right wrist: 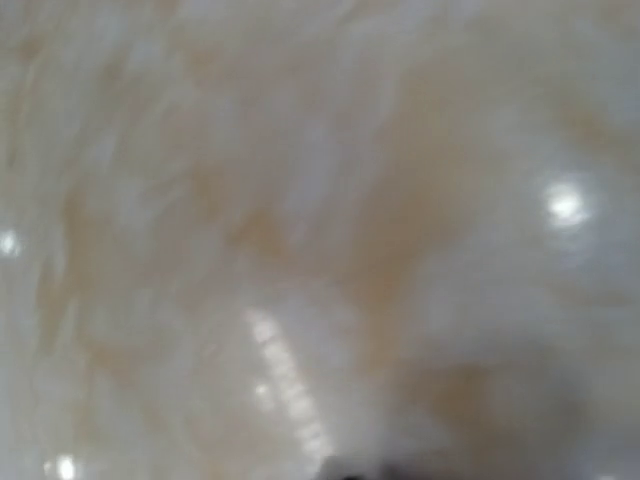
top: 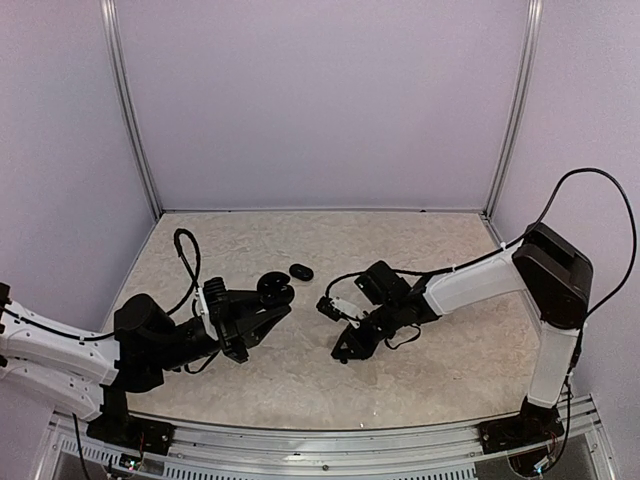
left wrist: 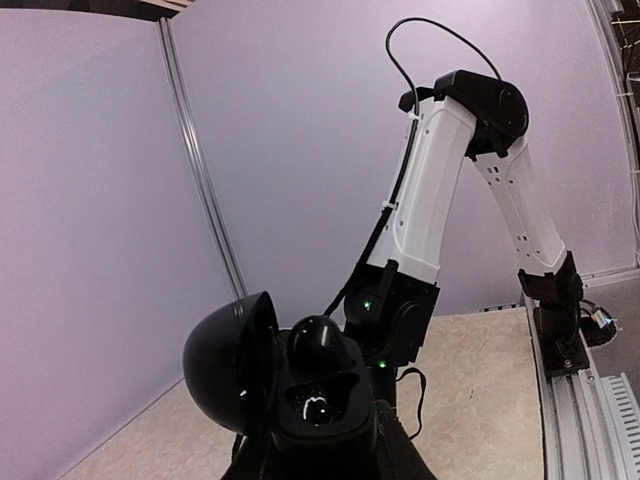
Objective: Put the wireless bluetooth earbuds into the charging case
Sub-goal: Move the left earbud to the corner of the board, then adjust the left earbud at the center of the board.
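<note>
Left gripper (top: 258, 308) is clamped on the small glossy black pebble-shaped charging case (left wrist: 325, 415), pinching the base low down so the top stays free. We read this as a fixture hold. The case is lifted off the beige marbled worktop (top: 430, 370) w/ its mouth turned up toward the left wrist camera, and the hinged lid (left wrist: 225, 365) is swung open to one side of the jaws, out of the way.

Just above the fingers, a glossy black knob (left wrist: 320, 340) sits at the rim of the base. It's prob. one of the tiny black wireless earbuds, seated or half-seated; we can't confirm which. The hollow next to it, w/ a small glint inside, looks unfilled.

Right gripper (top: 345, 352) points down at the worktop, well apart from the case and off to the left gripper's right. Its own view gives only blurred worktop close up w/ a dark sliver at the bottom edge. Its jaws are narrow, but we can't tell if it carries anything.

A small black oval item (top: 300, 271) lies on the worktop just beyond the left gripper's tips, apart from the case. It's poss. the 2nd bud, but too small to tell. If so, we judge the job approx. half done, and the pick needs a v. fine pinch.
</note>
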### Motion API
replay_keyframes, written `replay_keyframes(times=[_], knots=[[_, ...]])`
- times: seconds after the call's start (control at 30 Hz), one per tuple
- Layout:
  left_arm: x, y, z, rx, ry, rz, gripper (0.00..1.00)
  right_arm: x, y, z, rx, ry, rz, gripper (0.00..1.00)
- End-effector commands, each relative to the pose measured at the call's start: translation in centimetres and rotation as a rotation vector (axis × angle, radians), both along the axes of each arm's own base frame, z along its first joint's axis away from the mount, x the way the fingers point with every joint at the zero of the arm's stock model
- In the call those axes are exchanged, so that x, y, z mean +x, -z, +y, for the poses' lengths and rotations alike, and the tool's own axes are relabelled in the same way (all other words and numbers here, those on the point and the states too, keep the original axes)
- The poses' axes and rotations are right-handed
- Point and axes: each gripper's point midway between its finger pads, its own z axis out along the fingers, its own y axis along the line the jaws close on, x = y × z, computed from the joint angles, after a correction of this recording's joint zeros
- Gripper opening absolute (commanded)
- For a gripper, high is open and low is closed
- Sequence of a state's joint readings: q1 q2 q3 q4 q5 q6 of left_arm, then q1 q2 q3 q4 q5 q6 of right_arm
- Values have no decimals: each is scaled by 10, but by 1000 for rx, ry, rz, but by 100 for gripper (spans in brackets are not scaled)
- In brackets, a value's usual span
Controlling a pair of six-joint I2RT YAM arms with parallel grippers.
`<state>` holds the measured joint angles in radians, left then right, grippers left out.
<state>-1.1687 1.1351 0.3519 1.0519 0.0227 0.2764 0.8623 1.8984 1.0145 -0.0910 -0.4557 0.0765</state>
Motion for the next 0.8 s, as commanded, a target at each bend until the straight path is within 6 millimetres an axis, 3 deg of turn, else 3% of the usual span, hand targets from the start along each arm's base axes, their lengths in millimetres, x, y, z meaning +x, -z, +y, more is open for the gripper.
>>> replay_keyframes(times=[0.0,0.33,0.43,0.77], knots=[[-1,1,2,2,-6,7,12,-15,11,-8,-51,-91,-7,22],[-1,-1,0,8,-3,3,12,-10,-27,-19,-19,11,-73,53],[-1,-1,-2,8,-1,2,12,-13,-22,-25,-60,36,-85,54],[1,3,-5,15,-5,7,11,-19,18,-35,-234,148,-79,44]])
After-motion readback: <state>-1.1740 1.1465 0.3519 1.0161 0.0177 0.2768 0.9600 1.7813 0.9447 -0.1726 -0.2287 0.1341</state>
